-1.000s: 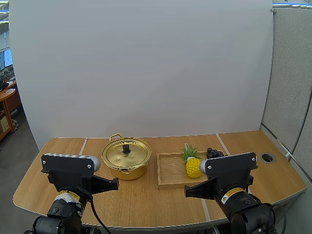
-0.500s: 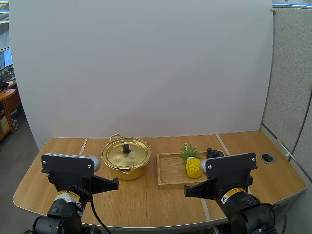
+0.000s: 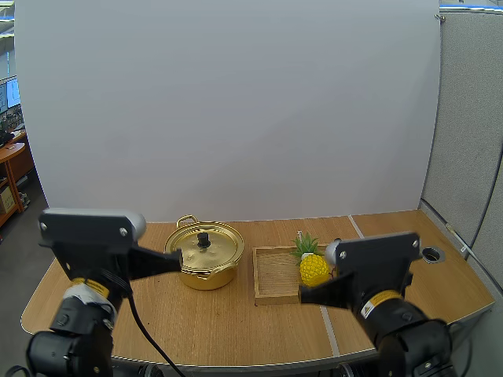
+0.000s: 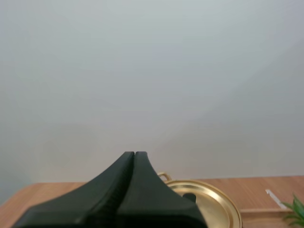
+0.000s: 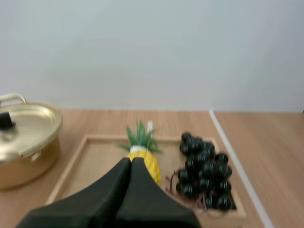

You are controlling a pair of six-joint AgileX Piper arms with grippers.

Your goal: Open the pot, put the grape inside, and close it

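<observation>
While the lid [image 3: 191,246] sits flat on the gold pot [image 3: 208,276], its black knob [image 3: 203,238] pointing straight up, the bunch of grapes [image 5: 204,171] lies in the wooden tray [image 3: 275,271] just beside the toy pineapple [image 5: 145,159]. The bunch's long axis runs from the tray's far edge toward its near edge. The left gripper [image 4: 135,154], clenched into one dark wedge on nothing, hangs short of the pot. The right gripper [image 5: 131,160], likewise clenched and empty, points at the pineapple.

High cam's up at the back, looking forward and down over the surface [image 3: 236,322]; left wrist cam sits raised, facing mostly the white backdrop; right wrist cam's close on the tray [image 5: 99,159]; all three catch the pot.
</observation>
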